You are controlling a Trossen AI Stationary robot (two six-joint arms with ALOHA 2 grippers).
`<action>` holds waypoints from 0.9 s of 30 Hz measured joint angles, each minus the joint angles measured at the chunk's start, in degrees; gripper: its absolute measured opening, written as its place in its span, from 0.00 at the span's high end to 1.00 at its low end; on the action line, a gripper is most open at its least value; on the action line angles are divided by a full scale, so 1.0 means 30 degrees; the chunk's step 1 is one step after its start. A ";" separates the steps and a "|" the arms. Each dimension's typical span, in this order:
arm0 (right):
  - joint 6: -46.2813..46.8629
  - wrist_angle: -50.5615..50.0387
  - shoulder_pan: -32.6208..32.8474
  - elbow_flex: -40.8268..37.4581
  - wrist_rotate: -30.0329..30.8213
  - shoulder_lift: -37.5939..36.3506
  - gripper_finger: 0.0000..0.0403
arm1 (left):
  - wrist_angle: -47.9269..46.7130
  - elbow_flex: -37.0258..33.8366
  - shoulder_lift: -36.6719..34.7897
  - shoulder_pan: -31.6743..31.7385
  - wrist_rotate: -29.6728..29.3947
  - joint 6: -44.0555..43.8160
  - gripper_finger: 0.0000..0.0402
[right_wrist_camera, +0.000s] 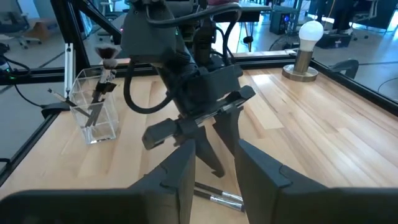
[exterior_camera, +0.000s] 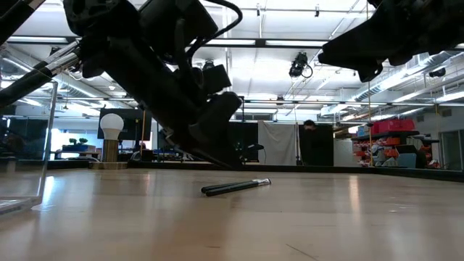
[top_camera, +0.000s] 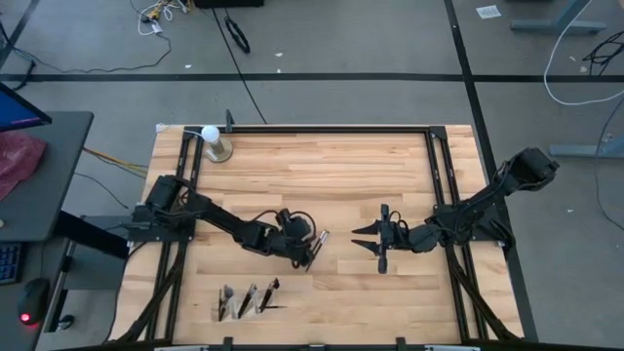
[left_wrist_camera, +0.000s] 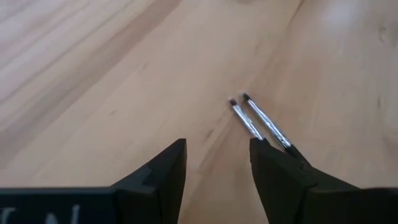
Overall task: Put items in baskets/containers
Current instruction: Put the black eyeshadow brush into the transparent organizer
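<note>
Two thin makeup brushes (left_wrist_camera: pixel 260 121) lie side by side flat on the wooden table, also seen in the low view (exterior_camera: pixel 236 187) and the right wrist view (right_wrist_camera: pixel 217 196). My left gripper (left_wrist_camera: pixel 217 169) hovers just above them, slanting down and open. Nothing is between its fingers, and one finger (left_wrist_camera: pixel 280 177) hides the brushes' handle ends. From overhead the left gripper (top_camera: pixel 316 250) is at the table's middle. My right gripper (top_camera: pixel 375 244) waits close by toward the table's right, open and holding nothing (right_wrist_camera: pixel 214 180). The clear organizer (top_camera: pixel 244 299) stands near the front edge with several brushes upright in it (right_wrist_camera: pixel 94 118).
A white light bulb on a metal stand (top_camera: pixel 213 142) sits at the far left corner. A black frame rail (top_camera: pixel 429 166) runs along the table's edges. Bare wood lies between the grippers and the organizer.
</note>
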 joint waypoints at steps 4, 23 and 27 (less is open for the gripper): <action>-0.0015 0.0058 0.0000 0.0000 0.0003 0.0000 0.71 | -0.0630 0.0007 0.0000 0.0003 -0.0893 -0.0443 0.56; 0.0123 0.0058 0.0000 0.0000 0.0000 0.0000 0.71 | -0.1690 -0.0015 0.0000 0.0644 -0.0653 -0.2282 0.56; 0.0080 0.0056 -0.0002 0.0000 0.0000 0.0000 0.71 | -0.2059 -0.0022 0.0000 0.0646 -0.0659 -0.2351 0.56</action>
